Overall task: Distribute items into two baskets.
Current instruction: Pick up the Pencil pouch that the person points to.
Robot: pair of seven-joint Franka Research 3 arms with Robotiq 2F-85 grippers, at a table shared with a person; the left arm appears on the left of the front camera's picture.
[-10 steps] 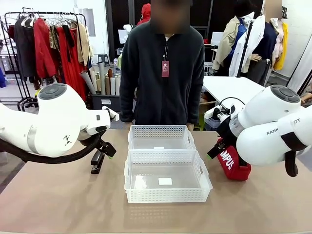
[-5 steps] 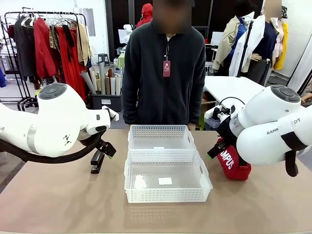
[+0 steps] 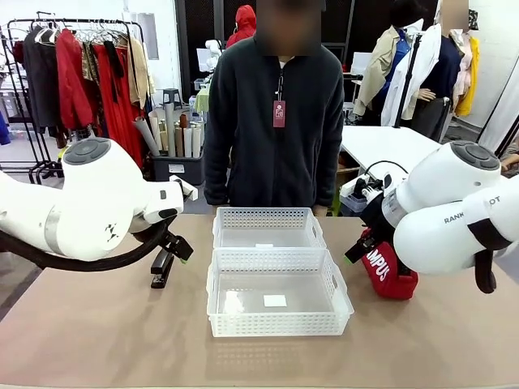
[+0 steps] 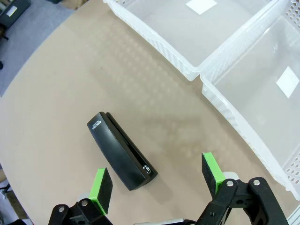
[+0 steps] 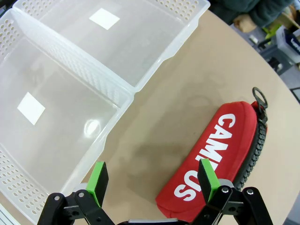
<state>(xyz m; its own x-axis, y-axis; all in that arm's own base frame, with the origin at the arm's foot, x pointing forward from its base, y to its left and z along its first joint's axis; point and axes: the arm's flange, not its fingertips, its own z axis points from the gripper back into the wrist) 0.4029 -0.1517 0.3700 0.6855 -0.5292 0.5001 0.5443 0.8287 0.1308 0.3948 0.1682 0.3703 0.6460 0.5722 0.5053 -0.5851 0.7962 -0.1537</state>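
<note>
Two translucent-white lattice baskets stand mid-table, one behind the other: the near basket (image 3: 280, 322) and the far basket (image 3: 268, 219), both with nothing in them but a white label. A black stapler (image 3: 161, 269) lies on the table left of them; my left gripper (image 4: 157, 180) hovers open just above it, the stapler (image 4: 121, 155) nearer its left green pad. A red pouch (image 3: 388, 271) with white "CAMPUS" lettering lies right of the baskets. Above the pouch (image 5: 220, 151) my right gripper (image 5: 153, 177) is open, its right pad over the pouch's end.
A person in a dark fleece (image 3: 272, 121) stands at the table's far edge behind the baskets. Bare brown tabletop (image 3: 105, 340) stretches in front of the baskets and along both sides. Clothes racks stand farther back.
</note>
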